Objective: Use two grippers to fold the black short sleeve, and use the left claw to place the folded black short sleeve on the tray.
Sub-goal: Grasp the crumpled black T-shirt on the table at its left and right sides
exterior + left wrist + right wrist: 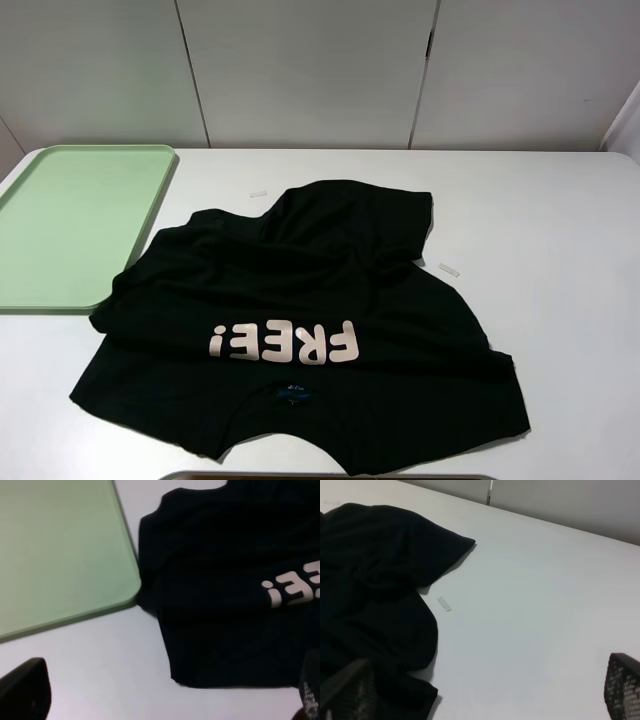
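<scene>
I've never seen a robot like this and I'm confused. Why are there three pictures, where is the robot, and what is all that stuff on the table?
It is one table, seen by three cameras. The first camera hangs high up and looks down. There you see a black T-shirt that says "FREE!", lying rumpled on a white table, with a pale-green tray beside it and two small white tape strips.

The other two cameras ride on the robot's two arms, just behind each claw. In the left arm's picture, the dark shapes at the corners are the left claw's fingers, open above the shirt's edge and the tray's corner. In the right arm's picture, the right claw is open too. Neither claw holds anything; the shirt isn't folded yet.
</scene>
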{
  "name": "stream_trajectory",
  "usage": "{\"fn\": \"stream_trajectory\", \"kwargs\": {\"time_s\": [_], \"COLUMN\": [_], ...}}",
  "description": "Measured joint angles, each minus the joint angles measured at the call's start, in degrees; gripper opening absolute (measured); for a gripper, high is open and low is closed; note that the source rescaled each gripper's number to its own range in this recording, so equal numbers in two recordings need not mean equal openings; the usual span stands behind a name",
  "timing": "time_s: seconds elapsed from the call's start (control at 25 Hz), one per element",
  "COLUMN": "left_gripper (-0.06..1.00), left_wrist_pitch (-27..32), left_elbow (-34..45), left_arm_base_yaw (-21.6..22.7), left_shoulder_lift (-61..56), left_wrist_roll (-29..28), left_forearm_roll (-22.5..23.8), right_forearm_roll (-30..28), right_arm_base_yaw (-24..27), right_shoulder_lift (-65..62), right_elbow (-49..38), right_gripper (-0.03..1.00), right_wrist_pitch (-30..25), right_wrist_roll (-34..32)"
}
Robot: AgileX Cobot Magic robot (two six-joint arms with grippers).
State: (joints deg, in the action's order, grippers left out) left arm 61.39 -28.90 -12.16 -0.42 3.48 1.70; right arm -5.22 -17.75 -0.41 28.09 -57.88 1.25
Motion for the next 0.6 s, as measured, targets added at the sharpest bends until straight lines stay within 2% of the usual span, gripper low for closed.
{"fn": "stream_trajectory", "kwargs": {"time_s": [0.12,0.4,0.6], "left_gripper": [1.0,1.0,1.0], "left_wrist_pitch": [0.0,-0.7,-1.2], "left_elbow": [0.0,-1.3,-2.5], "left_arm_base_yaw": [-1.6,-2.1,-2.1], "left_shoulder_lift": [1.0,12.4,20.3], "left_wrist_roll": [0.5,4.0,8.0], "left_forearm_roll": [-0.9,-3.7,-4.1], "right_forearm_roll": [0.0,0.2,2.0], "right_arm_base_yaw": [0.0,0.0,0.0], "right_shoulder_lift": [0.5,10.8,23.3], "right_elbow": [0.0,0.0,1.4], "right_gripper": [1.0,1.0,1.0], "right_wrist_pitch": [0.0,0.1,2.6], "right_wrist_roll": [0.0,1.0,7.1]}}
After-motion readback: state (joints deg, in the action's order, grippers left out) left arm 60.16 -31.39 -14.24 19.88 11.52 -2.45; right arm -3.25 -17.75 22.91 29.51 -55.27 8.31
